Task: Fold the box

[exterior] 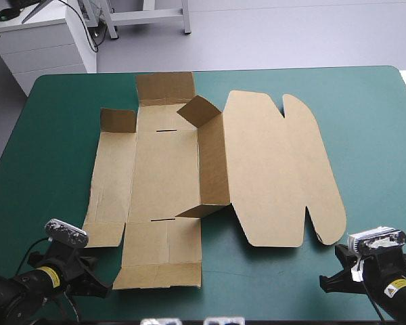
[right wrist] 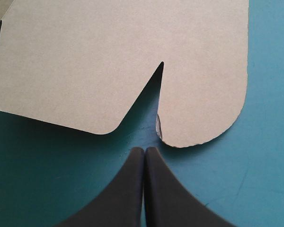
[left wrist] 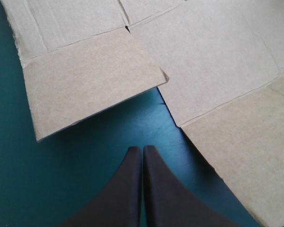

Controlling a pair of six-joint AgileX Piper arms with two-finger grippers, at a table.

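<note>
Barely begun: the box (exterior: 162, 176) lies mostly flat mid-frame, one wall raised. My left gripper (left wrist: 142, 151) and right gripper (right wrist: 144, 151) sit pressed together at the lower corners. Next, I judge, open and lift a flap.

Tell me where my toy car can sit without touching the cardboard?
Bare teal-green cover lies between the lid and the table's right edge, and between the left flap and the left edge. The box fills the middle; the left hand and right hand crowd the near corners.
</note>
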